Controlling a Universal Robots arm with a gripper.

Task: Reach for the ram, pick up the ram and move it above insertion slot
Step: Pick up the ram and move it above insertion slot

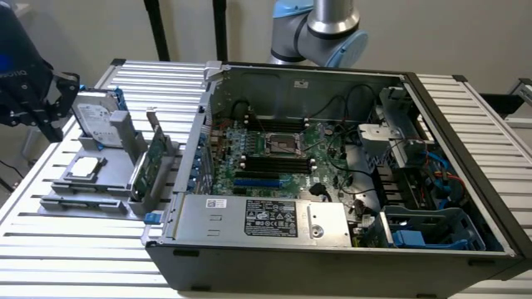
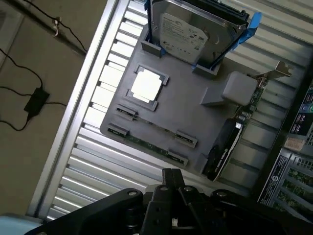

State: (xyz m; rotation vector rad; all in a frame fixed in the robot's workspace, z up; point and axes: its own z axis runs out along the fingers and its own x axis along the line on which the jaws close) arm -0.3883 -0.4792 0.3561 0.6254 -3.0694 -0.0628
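Note:
The ram (image 2: 149,145) is a thin green stick standing on edge in the small slotted holders of a grey fixture tray (image 2: 181,115). My gripper (image 2: 172,178) hangs dark above the slatted table, a short way off the tray's edge that holds the ram, and carries nothing. In the exterior view the gripper (image 1: 37,103) is at the far left, beyond the tray (image 1: 108,171). The motherboard's black slots (image 1: 278,163) lie inside the open computer case (image 1: 332,243), well away from the gripper.
On the tray stand a silver hard drive with blue rails (image 2: 193,29), a square processor (image 2: 145,85) and a taller green card with a metal bracket (image 2: 239,117). A power supply (image 1: 266,218) and cables fill the case. A black cable (image 2: 29,100) lies on the floor.

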